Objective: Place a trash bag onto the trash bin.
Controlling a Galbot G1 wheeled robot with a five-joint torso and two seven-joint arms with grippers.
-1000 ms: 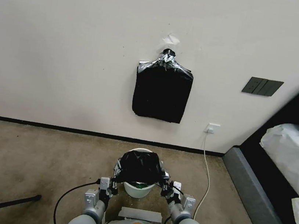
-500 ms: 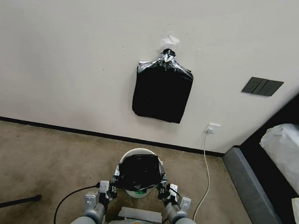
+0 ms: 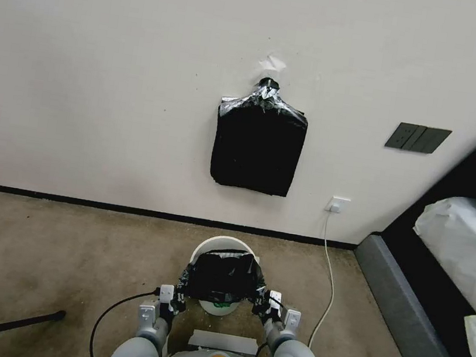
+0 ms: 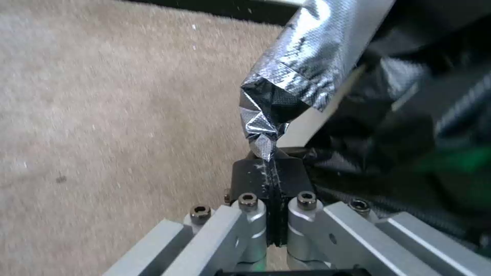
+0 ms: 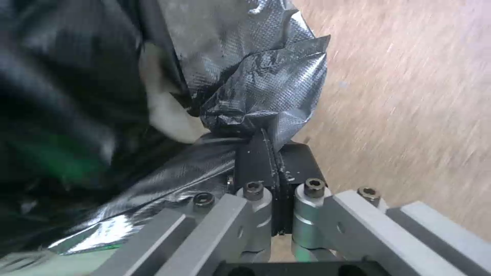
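- Head view: the cream-white trash bin (image 3: 227, 247) stands on the carpet (image 3: 49, 258) just before the robot, near the wall (image 3: 118, 67). The black trash bag (image 3: 223, 276) hangs stretched over the bin's near rim, its long axis running left to right between the two tools; the bin's far rim is bare, and something green shows in the bin under the bag. The left tool (image 3: 179, 299) holds the bag's left corner and the right tool (image 3: 259, 307) its right corner, both forearms reaching forward, low and close to the bin. A flat black bundle of bags (image 3: 258, 146) hangs on the wall above.
- Left wrist view: the left tool (image 4: 271, 168) is clamped tight on a silvery fold of the trash bag (image 4: 302, 73).
- Right wrist view: the right tool (image 5: 268, 151) is pinched fast on a crumpled corner of the trash bag (image 5: 245, 88), carpet beyond.
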